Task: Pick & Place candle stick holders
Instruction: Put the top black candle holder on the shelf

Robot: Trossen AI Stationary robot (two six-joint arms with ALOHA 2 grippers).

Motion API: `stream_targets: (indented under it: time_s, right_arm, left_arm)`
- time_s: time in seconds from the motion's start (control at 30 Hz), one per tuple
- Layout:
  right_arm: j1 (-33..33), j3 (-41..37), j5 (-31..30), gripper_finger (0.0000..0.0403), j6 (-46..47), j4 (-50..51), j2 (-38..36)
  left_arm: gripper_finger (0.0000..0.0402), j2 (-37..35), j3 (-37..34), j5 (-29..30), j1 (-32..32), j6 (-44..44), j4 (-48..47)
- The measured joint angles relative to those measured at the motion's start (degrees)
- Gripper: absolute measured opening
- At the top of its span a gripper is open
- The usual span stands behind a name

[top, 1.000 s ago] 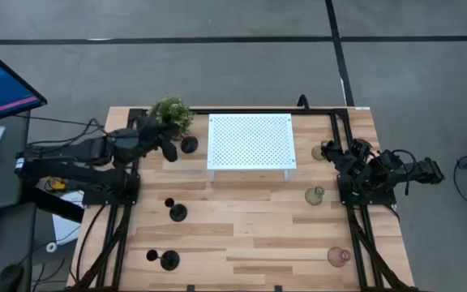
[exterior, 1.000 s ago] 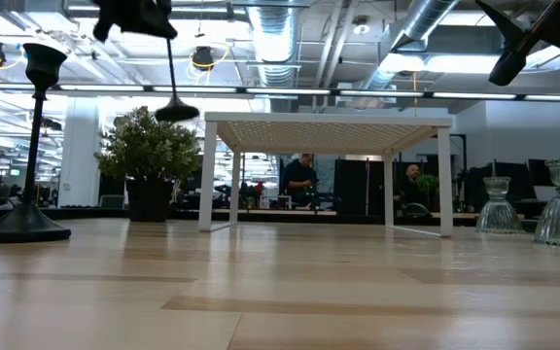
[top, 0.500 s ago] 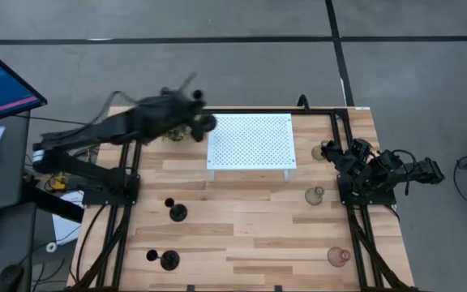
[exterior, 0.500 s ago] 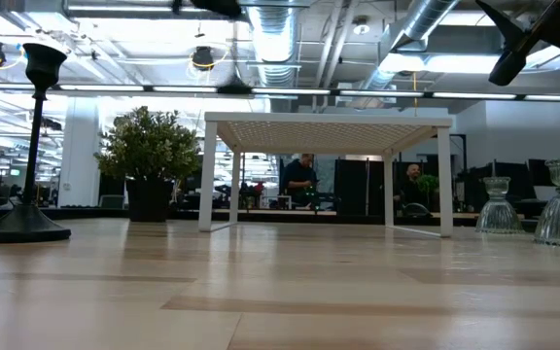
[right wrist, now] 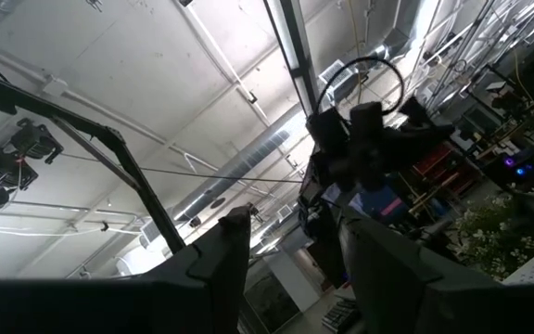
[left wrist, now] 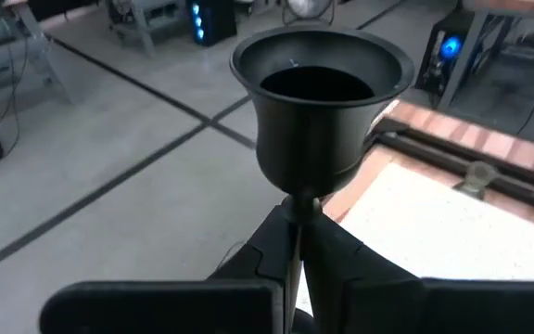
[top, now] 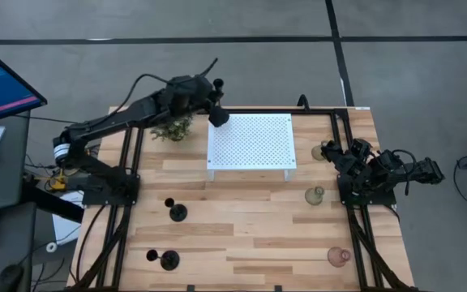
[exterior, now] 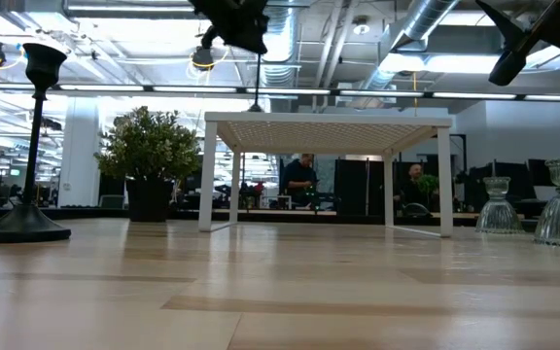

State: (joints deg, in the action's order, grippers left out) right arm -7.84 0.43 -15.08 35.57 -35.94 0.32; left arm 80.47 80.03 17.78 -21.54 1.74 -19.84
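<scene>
While its base stays hidden, black holder (left wrist: 318,111) stem clamped in left end effector (left wrist: 297,246), right end effector (right wrist: 286,255) parted.

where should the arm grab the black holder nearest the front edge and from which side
Grip the front black holder by its thin stem, below the cup, coming in nearly level from the left arm's side. It stands upright on a round base, with the table bare around it, so the stem fits between the fingers.

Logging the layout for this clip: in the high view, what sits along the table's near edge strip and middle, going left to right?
Short black holder → second black holder → white perforated stand → pale green holder → pink holder. The left gripper carries the third black holder at the stand's far-left corner.
</scene>
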Motion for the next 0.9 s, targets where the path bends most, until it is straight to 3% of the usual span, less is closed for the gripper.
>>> stream_targets:
  time_s: [0.4,0.9]
  right_arm:
    - [0.0,0.0,0.0,0.0159,0.0,0.0,0.0]
    - [0.0,0.0,0.0,0.0159,0.0,1.0,0.0]
  left_arm:
    - [0.0013,2.9,-0.2,-0.7,-0.7,-0.2,1.5]
    - [0.0013,2.9,-5.3,0.2,-1.0,1.9,6.4]
